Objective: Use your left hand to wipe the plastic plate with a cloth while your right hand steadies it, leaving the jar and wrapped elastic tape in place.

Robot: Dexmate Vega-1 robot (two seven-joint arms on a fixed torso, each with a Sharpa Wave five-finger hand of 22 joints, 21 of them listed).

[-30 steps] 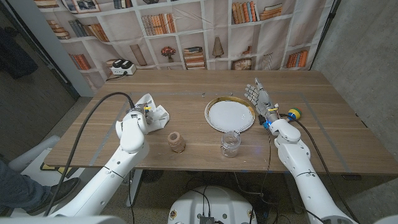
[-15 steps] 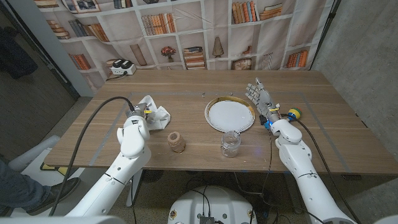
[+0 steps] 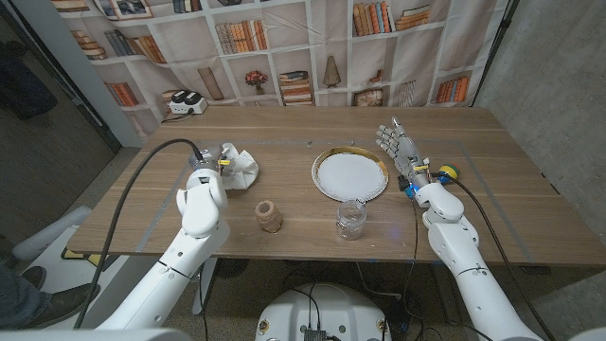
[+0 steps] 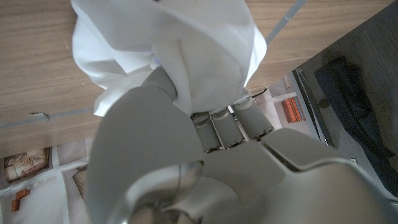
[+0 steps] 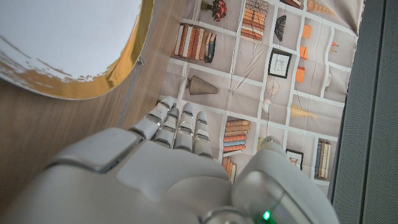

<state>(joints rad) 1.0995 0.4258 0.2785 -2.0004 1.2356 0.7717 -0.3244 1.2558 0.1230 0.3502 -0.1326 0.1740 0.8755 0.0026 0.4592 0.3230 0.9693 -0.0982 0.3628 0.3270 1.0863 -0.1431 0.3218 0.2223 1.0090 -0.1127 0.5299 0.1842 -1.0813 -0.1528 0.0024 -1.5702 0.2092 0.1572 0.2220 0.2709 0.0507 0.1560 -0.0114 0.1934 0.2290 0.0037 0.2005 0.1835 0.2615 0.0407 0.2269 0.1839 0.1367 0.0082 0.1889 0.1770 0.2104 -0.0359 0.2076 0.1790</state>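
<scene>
- Gripping the crumpled white cloth (image 3: 237, 163), the left hand (image 3: 210, 171) is lifting it near the wooden table's (image 3: 284, 133) left edge.
- The right hand (image 3: 401, 150) is holding nothing, fingers apart, just beside the gold-rimmed white plastic plate (image 3: 350, 174) at the table's middle.
- The clear glass jar (image 3: 350, 219) and tan wrapped elastic tape (image 3: 269, 216) are standing near the front edge.

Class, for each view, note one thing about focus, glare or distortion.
Head view: evenly lit, sharp, table edges bowed by the wide lens. Left wrist view: left hand looms soft and close, cloth bright white. Right wrist view: plate rim shows golden glare; right hand slightly blurred.
</scene>
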